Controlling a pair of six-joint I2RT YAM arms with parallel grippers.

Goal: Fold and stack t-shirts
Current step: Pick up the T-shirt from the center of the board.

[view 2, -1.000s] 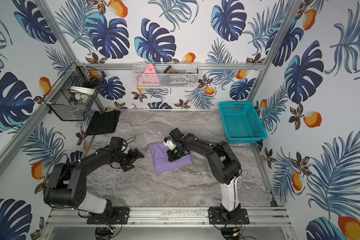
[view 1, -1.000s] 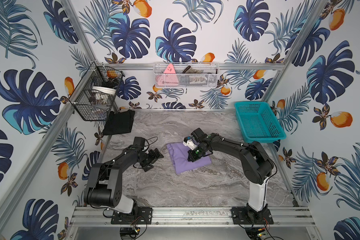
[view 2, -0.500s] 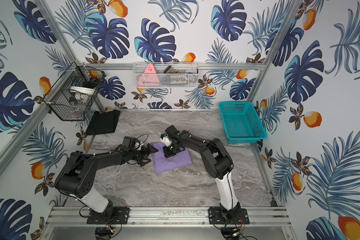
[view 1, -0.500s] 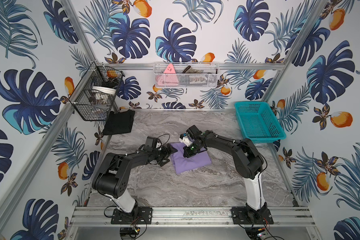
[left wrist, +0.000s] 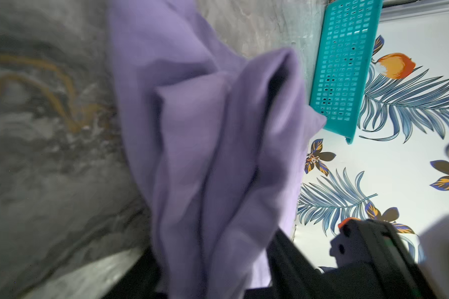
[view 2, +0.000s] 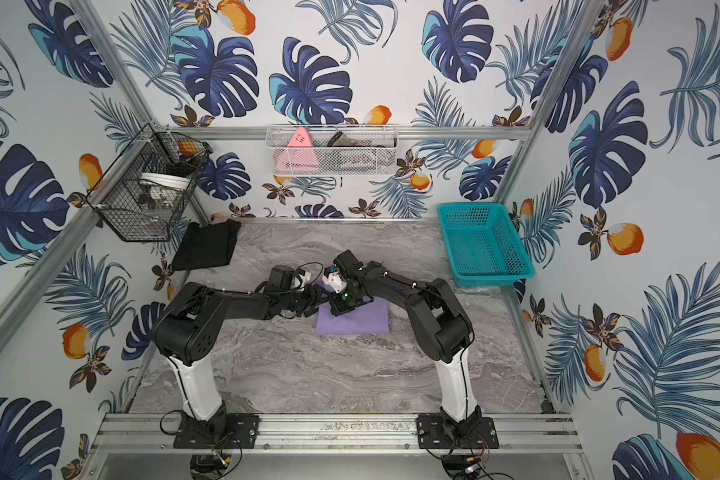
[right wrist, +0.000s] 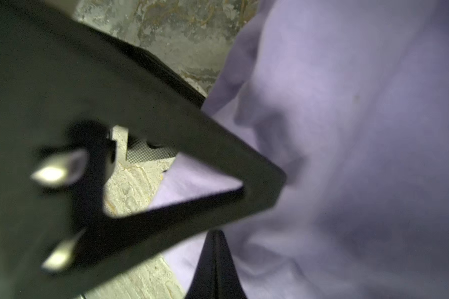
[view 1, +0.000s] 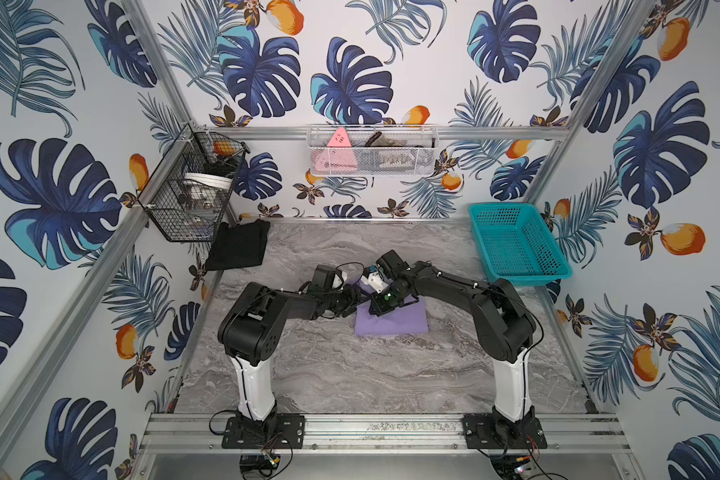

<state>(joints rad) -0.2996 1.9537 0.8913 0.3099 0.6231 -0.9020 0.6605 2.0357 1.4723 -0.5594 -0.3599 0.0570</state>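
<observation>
A folded lavender-purple shirt lies flat on the marble table, in both top views. My left gripper is at its left edge. In the left wrist view, bunched purple cloth fills the gap between the black fingers, and the left gripper is closing on it. My right gripper rests on the shirt's back left corner. In the right wrist view its tips meet in one point over the purple cloth. A black folded shirt lies at the back left.
A teal basket stands at the back right of the table. A black wire basket hangs on the left wall. A white mesh basket with a pink triangular item hangs on the back wall.
My left arm has reached right to the purple shirt's left edge and its jaws are closing on the cloth. The right gripper has barely moved and stays shut.
</observation>
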